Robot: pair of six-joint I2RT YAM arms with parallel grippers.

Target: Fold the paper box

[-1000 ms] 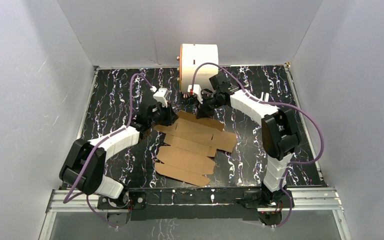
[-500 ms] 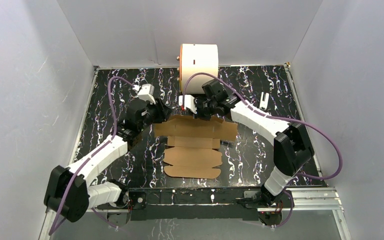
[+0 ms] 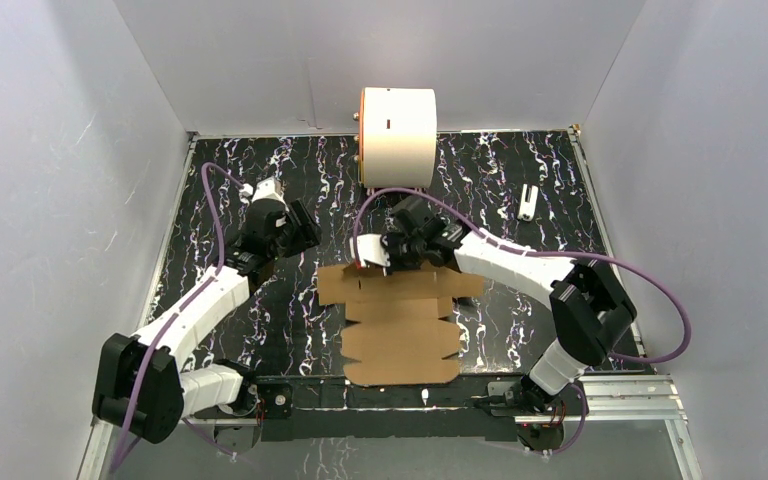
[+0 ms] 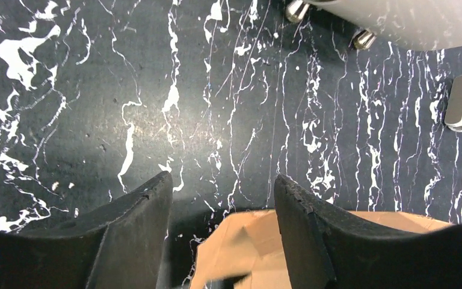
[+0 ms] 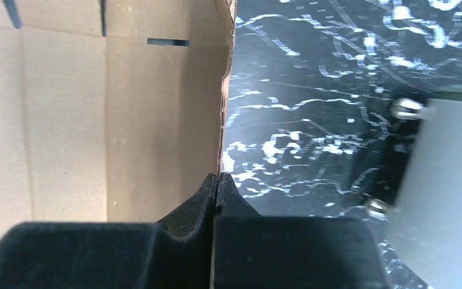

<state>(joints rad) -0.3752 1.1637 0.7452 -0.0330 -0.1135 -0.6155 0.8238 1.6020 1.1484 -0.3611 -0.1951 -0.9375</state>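
Right gripper [image 5: 218, 180] pinches the flat paper box [image 3: 400, 325] at its twelve o'clock edge.
Left gripper [image 4: 222, 183], jaws apart, hovers at the box's ten o'clock.

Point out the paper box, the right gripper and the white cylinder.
paper box [image 3: 400, 335]: top external view, middle panel of the flat sheet.
right gripper [image 5: 218, 183]: right wrist view, between its shut fingertips.
white cylinder [image 3: 400, 125]: top external view, curved side.

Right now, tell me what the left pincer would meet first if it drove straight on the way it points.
The left pincer would likely meet the table first, short of the white cylinder. The paper box edge lies beneath it, not ahead. Depth is unclear.
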